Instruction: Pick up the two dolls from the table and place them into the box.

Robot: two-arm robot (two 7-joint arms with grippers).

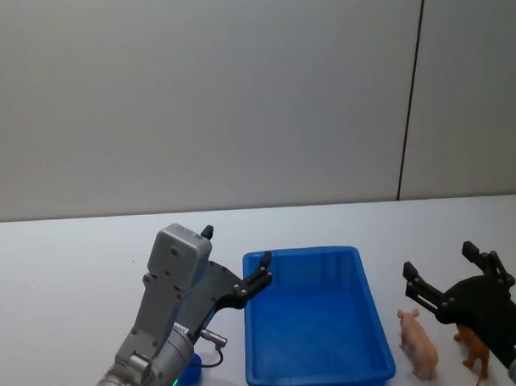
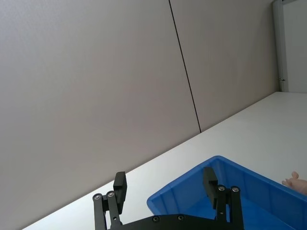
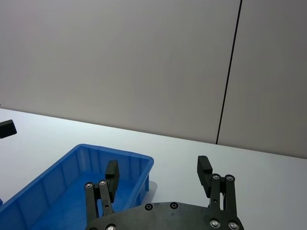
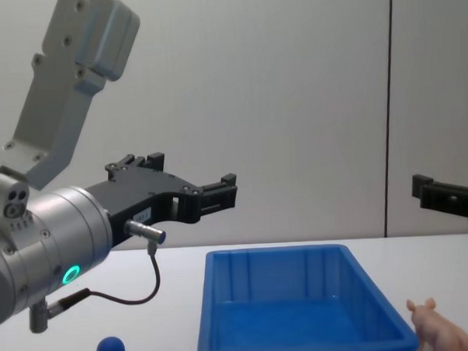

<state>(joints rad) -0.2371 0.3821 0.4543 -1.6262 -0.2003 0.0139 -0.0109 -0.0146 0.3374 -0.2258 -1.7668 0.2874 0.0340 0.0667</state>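
The right gripper point(image 1: 438, 261) is held open and empty; the pink pig point(image 1: 418, 344) is seen just below it and back toward its wrist, long axis along the box point(image 1: 313, 326) wall, brown animal point(image 1: 474, 348) beside; the left gripper point(image 1: 236, 247), likewise spread empty, is judged farther off.

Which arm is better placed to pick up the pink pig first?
Right. The right end effector hangs open above the pink pig, on the right side of the blue box. The left end effector is at the box's left edge.
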